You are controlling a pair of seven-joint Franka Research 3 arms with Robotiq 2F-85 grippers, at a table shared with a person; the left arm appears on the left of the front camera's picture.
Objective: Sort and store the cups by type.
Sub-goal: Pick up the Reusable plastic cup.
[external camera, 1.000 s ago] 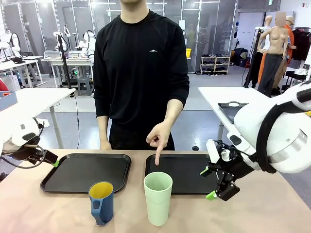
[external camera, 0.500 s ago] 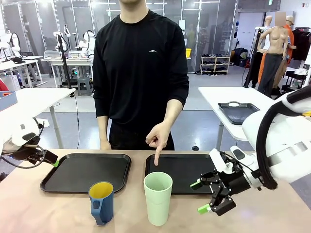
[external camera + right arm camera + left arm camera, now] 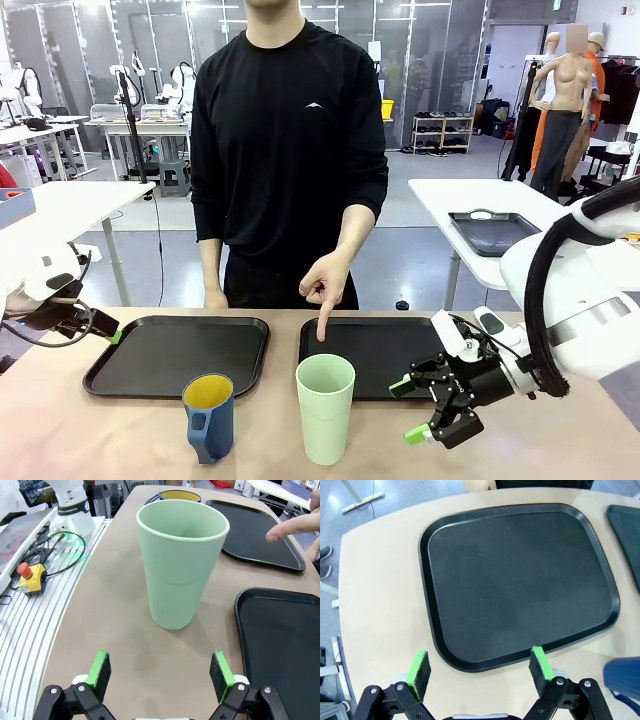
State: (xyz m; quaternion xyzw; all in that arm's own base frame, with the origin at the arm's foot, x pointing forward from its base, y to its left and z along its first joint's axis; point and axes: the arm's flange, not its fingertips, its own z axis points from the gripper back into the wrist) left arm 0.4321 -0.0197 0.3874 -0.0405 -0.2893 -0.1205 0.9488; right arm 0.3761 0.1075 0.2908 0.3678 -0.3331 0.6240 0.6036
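On a tan lab table [image 3: 80, 440], front view: the tall pale mint-green plastic tumbler [image 3: 325, 408] stands at 6 o'clock, with the shorter dark blue mug with yellow inside [image 3: 208, 415] at its 9 o'clock and the right gripper [image 3: 410, 410], spread wide, at its 3 o'clock. A person's hand [image 3: 325, 288] points down over the black right tray [image 3: 375, 350]. Left wrist view: the left gripper [image 3: 480, 662] hovers spread at the black left tray [image 3: 520, 580]'s near rim. Right wrist view: the tumbler stands upright at 12 o'clock, centred and untouched. Best to advance level, straddle it at mid-height and close gently.
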